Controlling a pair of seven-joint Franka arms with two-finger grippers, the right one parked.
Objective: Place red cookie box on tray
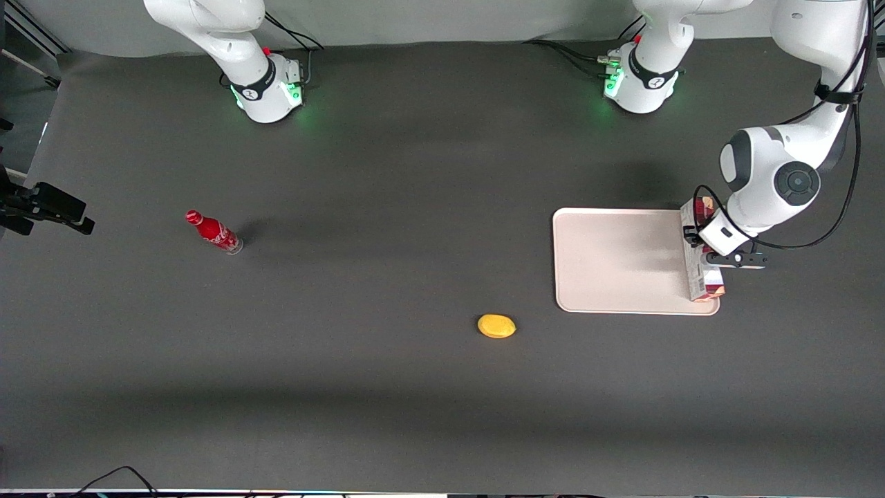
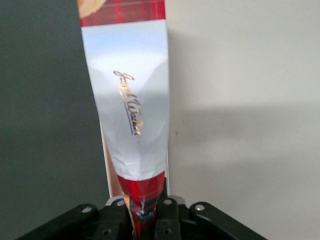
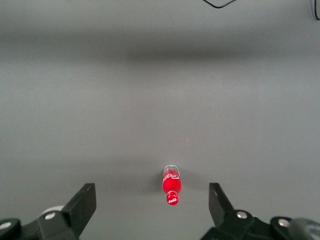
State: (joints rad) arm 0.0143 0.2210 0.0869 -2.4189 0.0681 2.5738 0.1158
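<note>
The red cookie box (image 1: pixel 697 257) stands at the tray (image 1: pixel 615 259) edge toward the working arm's end of the desk (image 1: pixel 387 387), seemingly on its rim. The claw (image 1: pixel 712 243) pinches the box's top. A yellow object (image 1: pixel 496 326) lies nearer the front camera.

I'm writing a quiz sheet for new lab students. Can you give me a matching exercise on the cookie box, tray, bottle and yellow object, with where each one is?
Things:
1. red cookie box
2. tray
3. red bottle
4. yellow object

Places:
A. toward the parked arm's end of the table
B. flat on the table, under the box
C. clamped in the gripper, at the tray's edge
D. on the table, nearer the front camera than the tray

Pairs: 1-C, 2-B, 3-A, 4-D
</note>
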